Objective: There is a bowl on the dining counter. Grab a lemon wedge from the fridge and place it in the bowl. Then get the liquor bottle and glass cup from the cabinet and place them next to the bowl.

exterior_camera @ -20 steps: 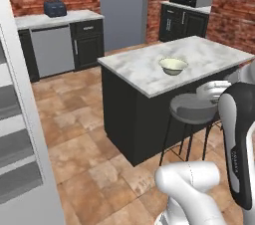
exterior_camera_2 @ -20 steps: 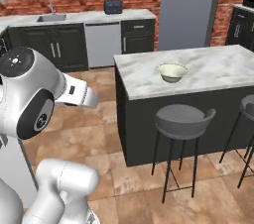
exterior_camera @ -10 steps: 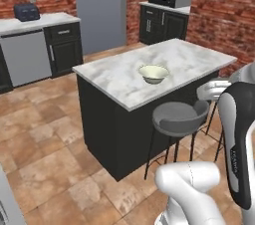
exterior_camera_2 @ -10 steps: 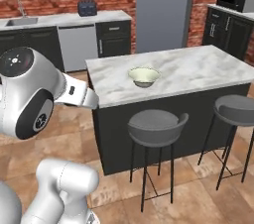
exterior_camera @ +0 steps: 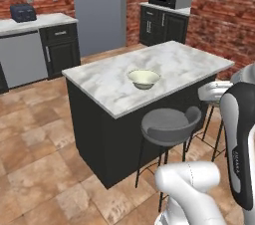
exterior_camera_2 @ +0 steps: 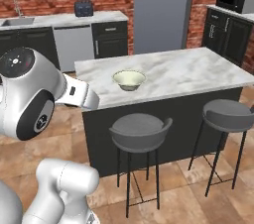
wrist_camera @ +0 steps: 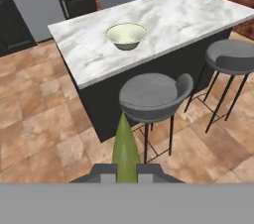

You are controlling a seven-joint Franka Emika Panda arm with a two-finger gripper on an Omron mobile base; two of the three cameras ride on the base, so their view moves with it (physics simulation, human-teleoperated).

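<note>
End effector (wrist_camera: 126, 172) pinches lemon wedge (wrist_camera: 125, 151) — bowl (wrist_camera: 126, 35) well beyond, on counter (wrist_camera: 168, 20).

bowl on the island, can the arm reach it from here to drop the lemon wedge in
Probably not yet. The gripper, shut on the lemon wedge, sits high over the floor, short of the island. The bowl sits in from the counter edge, behind a stool. Nothing covers the bowl, so the way is open from above once closer.

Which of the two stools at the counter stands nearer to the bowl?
The stool with the low curved backrest, directly below the bowl. The other stool stands further along the counter, toward its far end.
</note>
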